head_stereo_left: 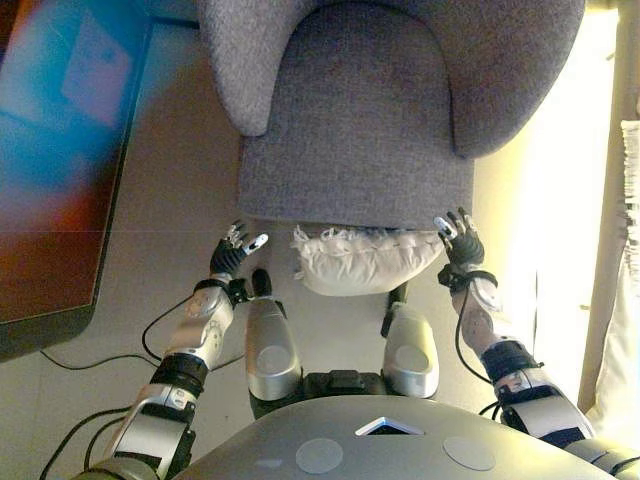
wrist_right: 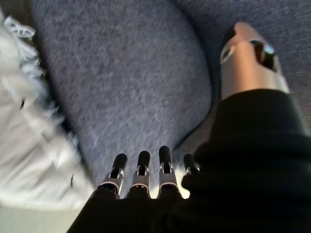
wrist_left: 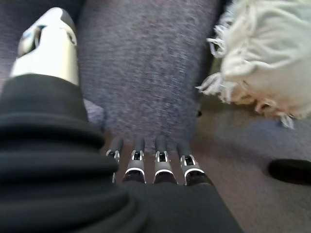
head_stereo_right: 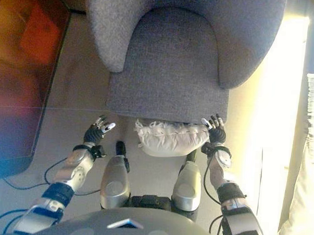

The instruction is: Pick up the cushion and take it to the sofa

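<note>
A white fringed cushion (head_stereo_left: 365, 258) lies just under the front edge of the grey sofa chair's seat (head_stereo_left: 360, 130), between my two hands. My left hand (head_stereo_left: 235, 250) is open with straight fingers, a short way to the left of the cushion and clear of it. My right hand (head_stereo_left: 458, 240) is open at the cushion's right end, close beside it; I cannot tell whether it touches. The left wrist view shows the cushion (wrist_left: 262, 58) off to one side of the fingers (wrist_left: 163, 167). The right wrist view shows it (wrist_right: 29, 145) beside the straight fingers (wrist_right: 141, 170).
A dark glossy panel (head_stereo_left: 60, 150) stands on the left of the floor. Cables (head_stereo_left: 90, 360) trail on the floor at lower left. A pale curtain (head_stereo_left: 625, 250) hangs at the right edge beside a sunlit strip of floor (head_stereo_left: 560, 200).
</note>
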